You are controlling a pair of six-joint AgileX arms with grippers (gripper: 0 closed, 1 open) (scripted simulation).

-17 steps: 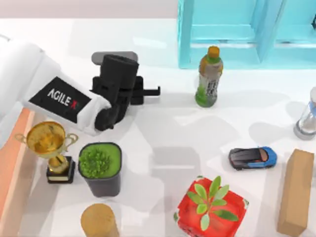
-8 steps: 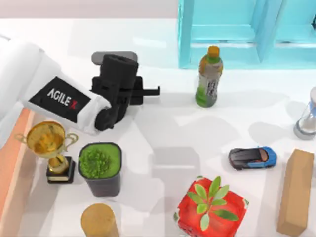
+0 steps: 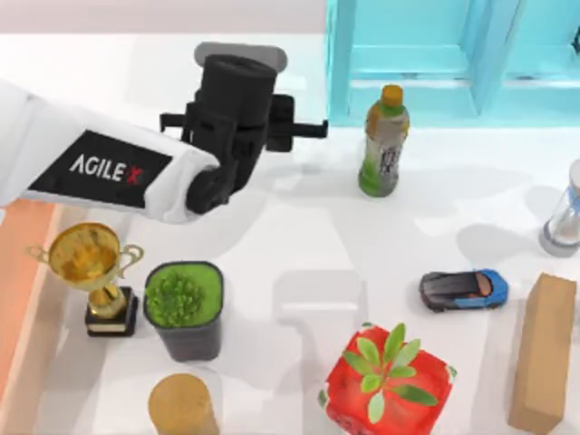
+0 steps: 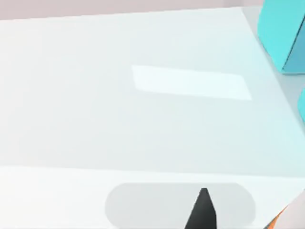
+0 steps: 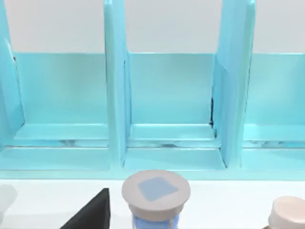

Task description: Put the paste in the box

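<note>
Whether the jaws of the left gripper [image 3: 237, 116] are apart or together cannot be told, as they are covered from above by its black body. The gripper is held over the far part of the white table [image 3: 299, 236], left of the teal rack [image 3: 453, 54] and of the drink bottle [image 3: 382, 140]. In the left wrist view bare table is seen beneath it, and a small white and orange edge [image 4: 286, 220] is caught just beside the gripper; whether that is the paste cannot be told. The box [image 3: 16, 299] is seen as a salmon strip at the table's left edge, beside the gold trophy [image 3: 91, 272]. Nearer the front a dark pot of green [image 3: 184, 308], a cork cylinder [image 3: 181, 408] and a red box with a plant [image 3: 388, 376] are set. At the right a toy car [image 3: 464, 288] and a wooden block [image 3: 542, 353] are placed. The state of the right gripper [image 5: 90, 214] cannot be told either; it is turned towards the rack, with a grey-lidded clear bottle near it.
</note>
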